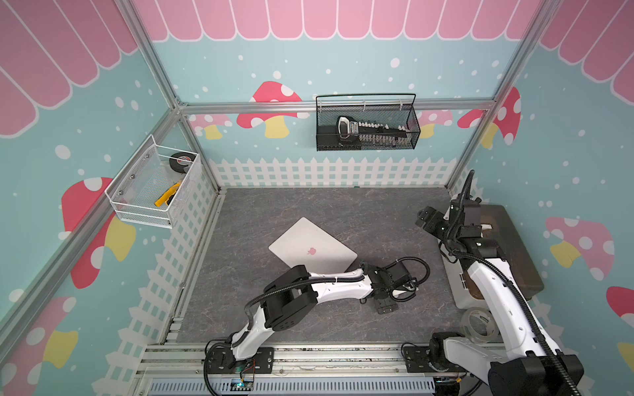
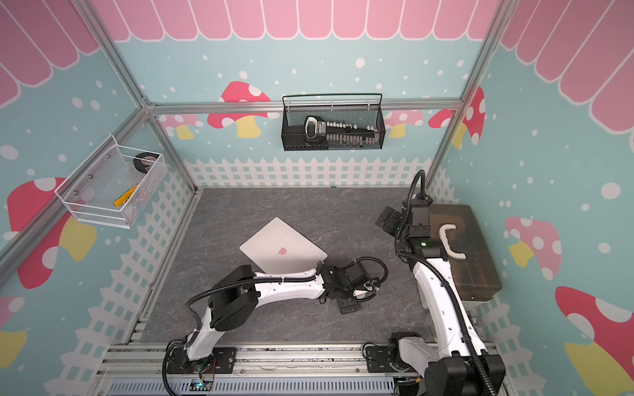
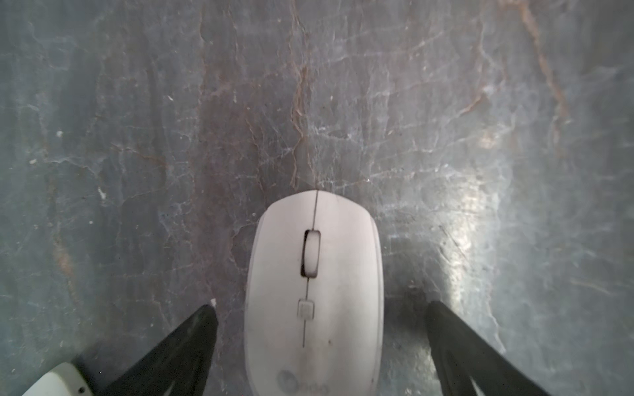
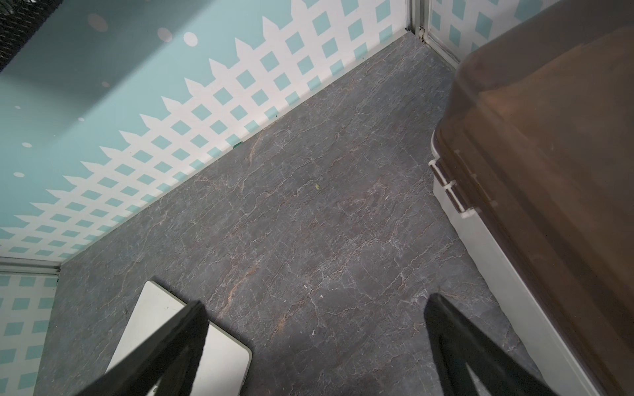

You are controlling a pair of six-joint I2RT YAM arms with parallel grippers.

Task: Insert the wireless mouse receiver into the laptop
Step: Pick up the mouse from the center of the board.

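While left hand (image 3: 321, 307) straddles mouse (image 3: 343, 260), spread untouching, receiver unseen, presumably stowed inside | laptop (image 1: 312, 247) shut, ten o'clock | right hand (image 4: 315, 301) spread, idle.

Teal walls (image 1: 343, 68) dotted with white close in three sides, printed with a pink scalloped band (image 1: 308, 17) along the top, red-and-yellow mushrooms (image 1: 274, 91) and a white picket fence (image 1: 329, 171) at the foot, with aluminium framing (image 1: 446, 103) running along the corners and across the back. The bench (image 1: 343, 212) is dark grey with a veined, marble-like pattern, and a pale sheen (image 3: 459, 240) of light lies on it. A black wire basket (image 1: 411, 133) hangs on the back wall, a white mesh basket (image 1: 144, 214) on the left-hand wall, and a box with a brown lid (image 1: 514, 257) stands at the bench's right edge.
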